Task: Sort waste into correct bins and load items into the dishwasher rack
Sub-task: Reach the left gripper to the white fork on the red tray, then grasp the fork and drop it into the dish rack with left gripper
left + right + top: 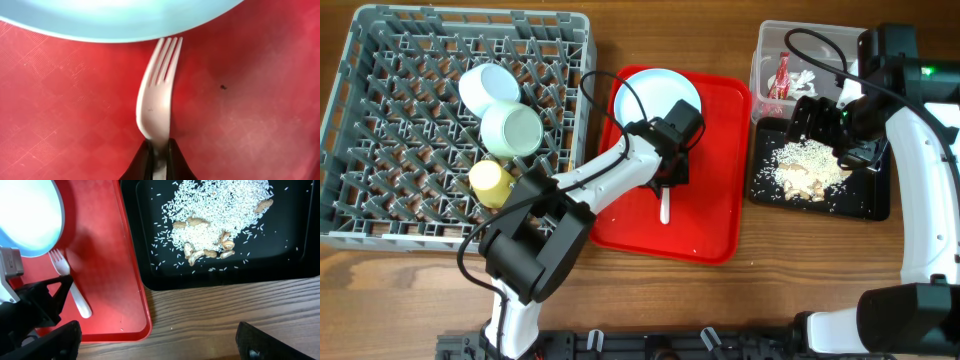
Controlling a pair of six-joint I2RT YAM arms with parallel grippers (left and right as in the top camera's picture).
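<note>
One fork (156, 106), one plate (115, 19), one tray (255, 125)

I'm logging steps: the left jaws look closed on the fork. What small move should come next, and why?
Probably lift the fork straight up off the red tray. The jaws of the left gripper are shut on its handle, the tines lie close to the plate, and the rack is its likely destination.

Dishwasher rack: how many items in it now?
3. Pale saucer toward the right of the rack, pale green bowl just below it, yellow cup below that. The left arm may hide more.
</note>
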